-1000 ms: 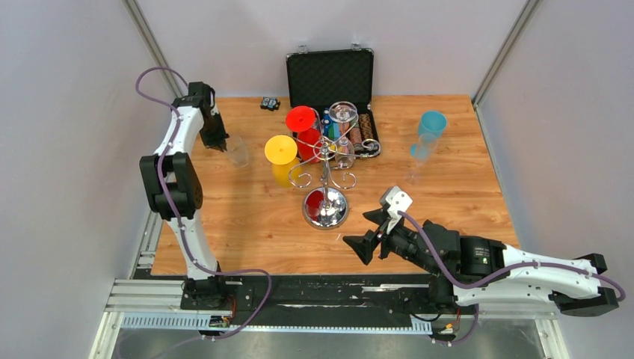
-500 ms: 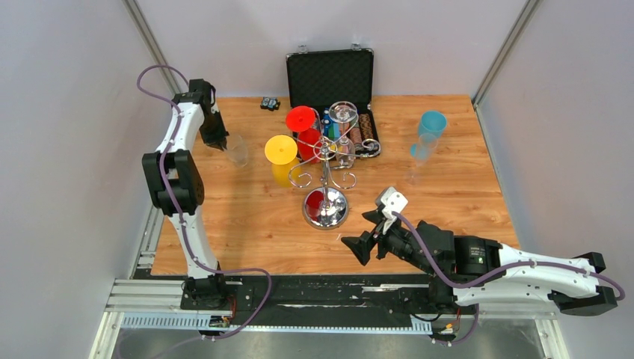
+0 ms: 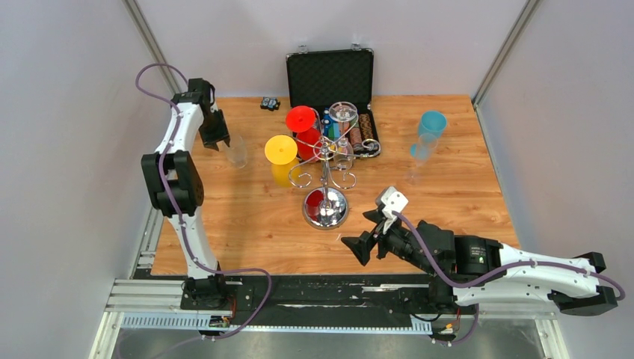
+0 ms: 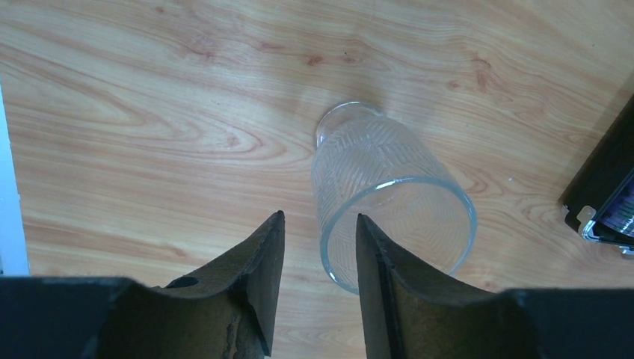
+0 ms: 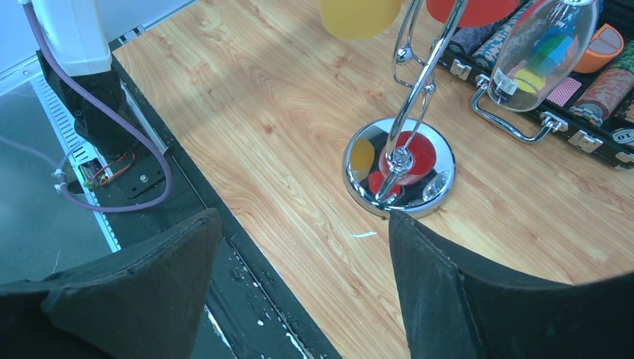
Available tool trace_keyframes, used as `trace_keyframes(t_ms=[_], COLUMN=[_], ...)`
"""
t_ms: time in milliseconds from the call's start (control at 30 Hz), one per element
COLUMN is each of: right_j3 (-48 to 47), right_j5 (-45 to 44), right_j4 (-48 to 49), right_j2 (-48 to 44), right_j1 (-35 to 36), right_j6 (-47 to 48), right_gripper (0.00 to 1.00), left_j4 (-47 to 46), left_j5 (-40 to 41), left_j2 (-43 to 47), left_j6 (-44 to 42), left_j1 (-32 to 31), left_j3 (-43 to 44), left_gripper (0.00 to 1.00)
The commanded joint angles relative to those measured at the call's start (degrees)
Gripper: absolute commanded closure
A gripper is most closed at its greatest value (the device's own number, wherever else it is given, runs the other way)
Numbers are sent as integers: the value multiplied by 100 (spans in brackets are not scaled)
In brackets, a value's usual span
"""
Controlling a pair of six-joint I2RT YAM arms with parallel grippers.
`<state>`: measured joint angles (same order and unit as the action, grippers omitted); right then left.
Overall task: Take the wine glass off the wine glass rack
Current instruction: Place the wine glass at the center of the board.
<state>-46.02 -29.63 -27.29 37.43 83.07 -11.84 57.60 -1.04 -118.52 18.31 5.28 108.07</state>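
Note:
The wine glass rack (image 3: 325, 207) stands mid-table on its round mirrored base (image 5: 398, 166). Red (image 3: 302, 120), yellow (image 3: 281, 149) and clear (image 3: 343, 112) wine glasses hang upside down from its curled arms. At the far left a clear patterned glass (image 3: 237, 151) stands upright on the wood. My left gripper (image 3: 217, 138) hovers over it, open, one finger (image 4: 381, 284) above the mouth and the rim's near wall (image 4: 327, 247) in the gap (image 4: 320, 215). My right gripper (image 3: 362, 239) is open and empty near the front edge, facing the rack base (image 5: 303, 215).
An open black chip case (image 3: 330, 78) with coloured chips sits behind the rack. A blue glass (image 3: 428, 134) stands at the right. A small black object (image 3: 270, 103) lies at the back. The table's front edge and black rail (image 5: 247, 284) run under my right gripper.
My left gripper's jaws have spread apart at the clear glass's rim, and the glass stays standing. My right gripper has stayed in place and opened a little wider.

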Motion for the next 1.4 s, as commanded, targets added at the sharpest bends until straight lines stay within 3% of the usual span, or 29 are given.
trace_keyframes(t_ms=[0, 467, 767, 933, 1367], right_j3=[-296, -555, -990, -1208, -1706], right_j5=[-162, -259, -358, -399, -720], right_j4=[-29, -339, -894, -1086, -1582], right_j2=[-20, 195, 293, 195, 198], right_j1=[-10, -10, -10, -10, -10], right_j6=[-56, -278, -634, -852, -1601], right_gripper=[19, 17, 16, 15, 15], left_j4=[-386, -2150, -2972, -3090, -2613], left_j5=[-112, -647, -1790, -2274, -3132], left_j2=[675, 2518, 3991, 4953, 6971], left_j6=[57, 411, 954, 1201, 1447], left_j1=[35, 36, 35, 28, 26], left_j3=[-195, -2430, -3905, -4544, -5054], left_gripper=[51, 39, 27, 19, 15])
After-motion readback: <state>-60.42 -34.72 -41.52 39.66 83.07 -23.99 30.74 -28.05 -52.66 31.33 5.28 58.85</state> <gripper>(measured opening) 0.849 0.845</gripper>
